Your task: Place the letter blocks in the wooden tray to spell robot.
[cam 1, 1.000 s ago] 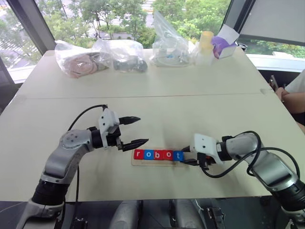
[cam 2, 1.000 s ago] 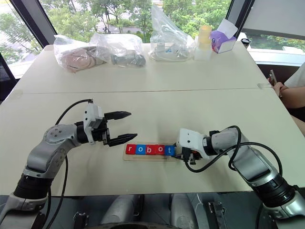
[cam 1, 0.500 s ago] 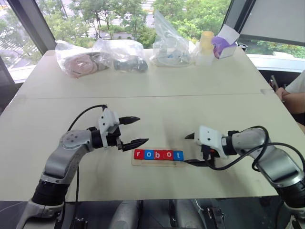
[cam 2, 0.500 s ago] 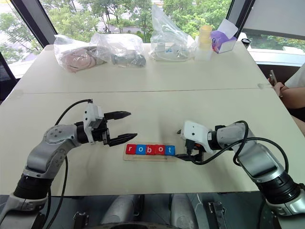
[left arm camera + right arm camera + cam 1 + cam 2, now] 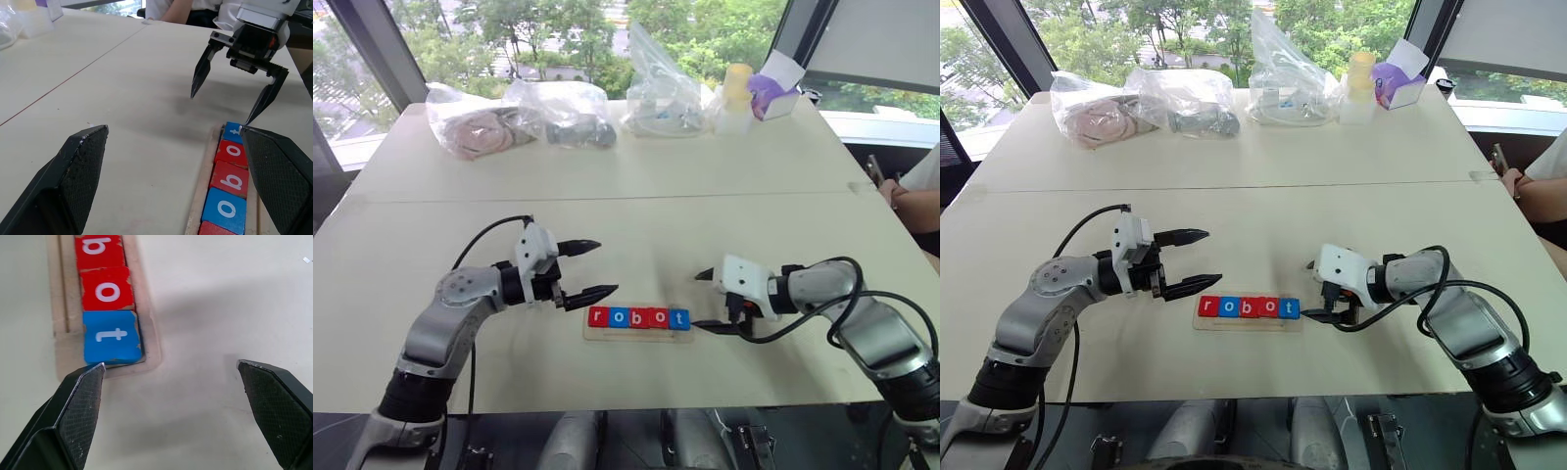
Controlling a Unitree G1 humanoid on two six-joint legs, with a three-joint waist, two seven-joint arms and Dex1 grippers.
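Red and blue letter blocks (image 5: 638, 317) sit in a single row in the wooden tray (image 5: 597, 335), reading r, o, b, o, t from my left to my right, on the pale bench (image 5: 626, 186) just in front of me. I judge the tiles light, stiff and hard-edged, with smooth painted faces that could slip under a glancing pinch; the blue t (image 5: 112, 336) shows chipped paint at its corners, so they mark easily. Packed edge to edge in the shallow groove, they offer no free sides along the row, so I would take one across its two open edges, those that face the tray's long rims, or lift an end tile from its outer edge. The tray itself looks thin, rigid and light enough to skid if nudged. My right claw (image 5: 708, 301) is spread wide and holds nothing, its tips just past the t end of the tray, both low near the bench, one nearer me and one farther back. My left claw (image 5: 591, 266) is likewise spread and empty, hovering near the r end, pointing across toward the other. Well apart at the far side of the bench lie clear plastic bags (image 5: 558, 113) of odds and ends, a yellow cup (image 5: 737, 83) and a purple box (image 5: 768, 95); a person's arm (image 5: 911, 201) rests at the right edge. Nothing lies between my claws and the row.
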